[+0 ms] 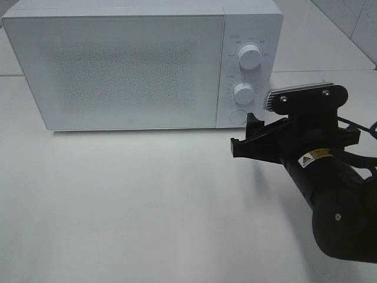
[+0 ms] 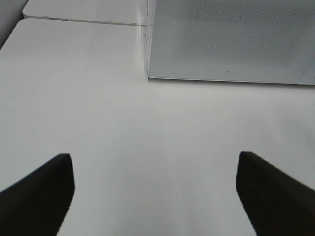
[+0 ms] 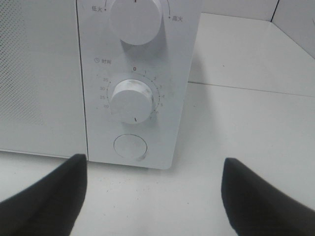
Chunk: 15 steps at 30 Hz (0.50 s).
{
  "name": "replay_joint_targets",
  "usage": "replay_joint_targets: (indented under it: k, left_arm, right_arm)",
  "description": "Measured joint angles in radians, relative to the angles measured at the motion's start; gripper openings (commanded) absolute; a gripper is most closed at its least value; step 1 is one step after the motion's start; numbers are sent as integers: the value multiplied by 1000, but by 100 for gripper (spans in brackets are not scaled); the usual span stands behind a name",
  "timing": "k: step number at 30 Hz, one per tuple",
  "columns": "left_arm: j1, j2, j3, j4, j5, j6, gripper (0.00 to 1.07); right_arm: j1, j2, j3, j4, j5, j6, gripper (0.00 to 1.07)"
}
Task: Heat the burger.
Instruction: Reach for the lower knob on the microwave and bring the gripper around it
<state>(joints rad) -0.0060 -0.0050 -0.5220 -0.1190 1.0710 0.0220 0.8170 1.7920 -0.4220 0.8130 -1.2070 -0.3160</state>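
While the microwave [image 1: 118, 65] stands shut across the top of the high view, the burger shows in no picture. It may sit behind the frosted door [image 1: 112, 71], but I cannot tell.

What the next move turns on is the control panel at the upper right of the high view. The right gripper [image 1: 246, 134] hovers just in front of it, jaws spread wide and holding nothing. In the right wrist view, the timer dial [image 3: 132, 101] lies straight ahead, roughly centred between the fingers [image 3: 54, 196], with the round button [image 3: 130, 146] just under it. The dial's mark seems to point down, away from 0.

The left gripper [image 2: 153, 156] is also wide open and empty. It faces the door's lower corner at the upper right of its view, well apart from the panel. I judge the right arm better placed for the controls.
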Motion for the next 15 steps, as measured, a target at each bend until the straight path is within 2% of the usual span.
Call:
replay_joint_targets:
  k: [10,15]
  left_arm:
    - [0,0,0,0,0,0,82]
    - [0,0,0,0,0,0,82]
  right_arm:
    - [-94,83,-98,-98,0,0,72]
    - [-110,117,-133,-119,0,0,72]
